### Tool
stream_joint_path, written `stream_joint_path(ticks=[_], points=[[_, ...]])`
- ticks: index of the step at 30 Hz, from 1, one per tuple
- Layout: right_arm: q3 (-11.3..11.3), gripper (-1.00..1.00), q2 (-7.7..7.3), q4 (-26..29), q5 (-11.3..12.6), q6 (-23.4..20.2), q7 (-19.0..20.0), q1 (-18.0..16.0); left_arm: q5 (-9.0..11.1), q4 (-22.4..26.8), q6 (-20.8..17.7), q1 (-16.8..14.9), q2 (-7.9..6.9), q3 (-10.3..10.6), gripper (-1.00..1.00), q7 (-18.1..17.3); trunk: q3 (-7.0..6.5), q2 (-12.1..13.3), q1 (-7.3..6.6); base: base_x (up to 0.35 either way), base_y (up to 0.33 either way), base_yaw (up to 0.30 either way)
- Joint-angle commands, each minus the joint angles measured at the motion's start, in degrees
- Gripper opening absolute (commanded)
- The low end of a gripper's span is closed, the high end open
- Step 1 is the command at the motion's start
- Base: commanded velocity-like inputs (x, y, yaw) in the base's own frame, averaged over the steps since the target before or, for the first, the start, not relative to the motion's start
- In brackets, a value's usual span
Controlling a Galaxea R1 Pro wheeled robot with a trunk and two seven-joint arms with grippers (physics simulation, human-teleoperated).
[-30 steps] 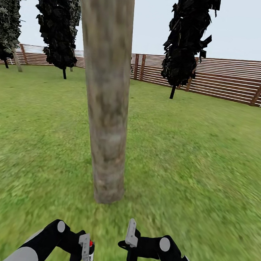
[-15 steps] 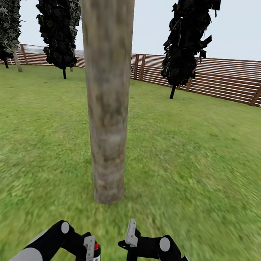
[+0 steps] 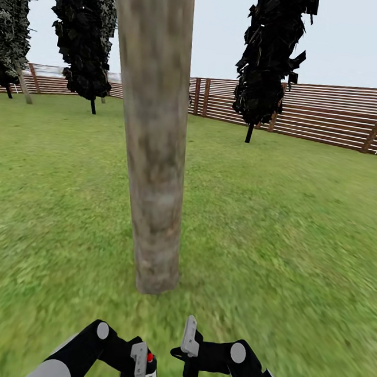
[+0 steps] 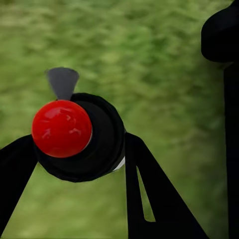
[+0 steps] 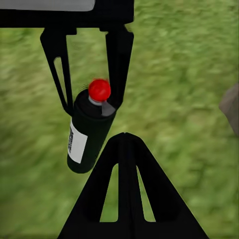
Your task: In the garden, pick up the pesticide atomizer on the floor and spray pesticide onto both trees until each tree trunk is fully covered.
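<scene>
Both arms are matte black with pale grey round caps at the wrist joints and grey rounded forearm shells. The left gripper [image 3: 139,368] and right gripper [image 3: 189,337] carry light grey flat plates; their jaws are black, triangular, each with narrow slot cut-outs.

A black pesticide atomizer [image 4: 82,139] with a round red cap and a small grey nozzle is seen from above, clamped between the two black fingers [image 4: 149,194] of the left gripper [image 4: 74,169]. Blurred green grass [image 4: 149,59] lies behind it. A dark shape [image 4: 224,74] along one edge is possibly part of the other arm.
</scene>
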State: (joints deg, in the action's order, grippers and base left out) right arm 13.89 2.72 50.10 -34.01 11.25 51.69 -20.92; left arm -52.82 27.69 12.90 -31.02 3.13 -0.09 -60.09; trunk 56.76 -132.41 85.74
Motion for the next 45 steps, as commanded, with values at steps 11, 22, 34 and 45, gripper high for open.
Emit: stream_joint_path(ticks=[11,22,34,45], points=[[0.00,-1.00,0.00,0.00,0.00,0.00,-0.01,0.00,-0.01,0.07,0.06,-0.20,1.68,0.15,-1.00,-0.02,0.00,0.00,0.00,0.000,0.000,0.000],[0.00,-1.00,0.00,0.00,0.00,0.00,-0.01,0.00,-0.01,0.09,0.10,-0.36,2.76,0.18,-1.00,-1.25,0.00,0.00,0.00,0.000,0.000,0.000],[0.00,-1.00,0.00,0.64,0.00,0.00,0.02,0.00,0.13,0.17,0.09,-0.36,3.57,0.18,-1.00,-1.69,0.00,0.00,0.00,0.000,0.000,0.000],[0.00,-1.00,0.00,0.71,0.00,0.00,0.00,0.00,1.57,2.16,0.02,-0.36,3.55,0.01,-1.00,-1.61,0.00,0.00,0.00,0.000,0.000,0.000]])
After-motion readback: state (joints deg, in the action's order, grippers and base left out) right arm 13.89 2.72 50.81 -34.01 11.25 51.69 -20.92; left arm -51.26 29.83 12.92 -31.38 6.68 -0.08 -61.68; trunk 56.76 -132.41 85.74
